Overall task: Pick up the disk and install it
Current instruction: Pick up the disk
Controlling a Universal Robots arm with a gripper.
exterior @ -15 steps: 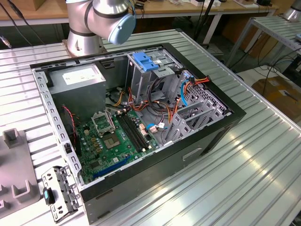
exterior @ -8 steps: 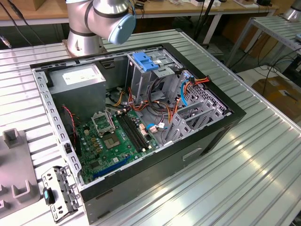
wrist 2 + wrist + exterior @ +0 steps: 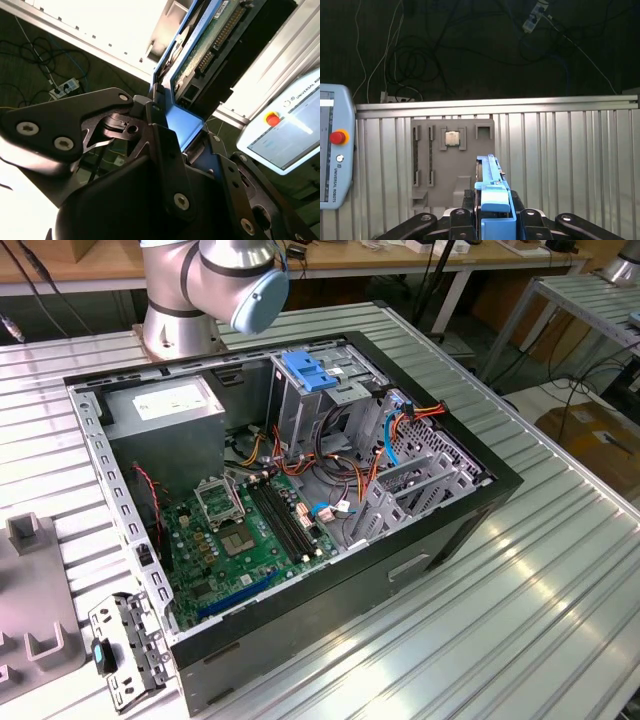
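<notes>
My gripper (image 3: pixel 492 212) is shut on the disk (image 3: pixel 491 182), which stands edge-on between the black fingers (image 3: pixel 462 207) with its blue side rail facing the first wrist view. In the second wrist view the disk (image 3: pixel 210 42) shows its green circuit-board underside and blue rail, clamped in the gripper (image 3: pixel 185 137). The disk hangs in the air above a ribbed metal table (image 3: pixel 560 160). In the exterior view, the open computer case (image 3: pixel 440 540) lies on its side, with a metal drive cage with a blue plastic top (image 3: pixel 310 375) inside it.
A grey fixture plate (image 3: pixel 432 185) holding a small square chip (image 3: pixel 452 138) lies on the table under the gripper; the same plate (image 3: pixel 30 610) sits at the exterior view's left. A teach pendant (image 3: pixel 335 150) is beside it. The arm's base (image 3: pixel 175 310) stands behind the case. Cables lie on the floor.
</notes>
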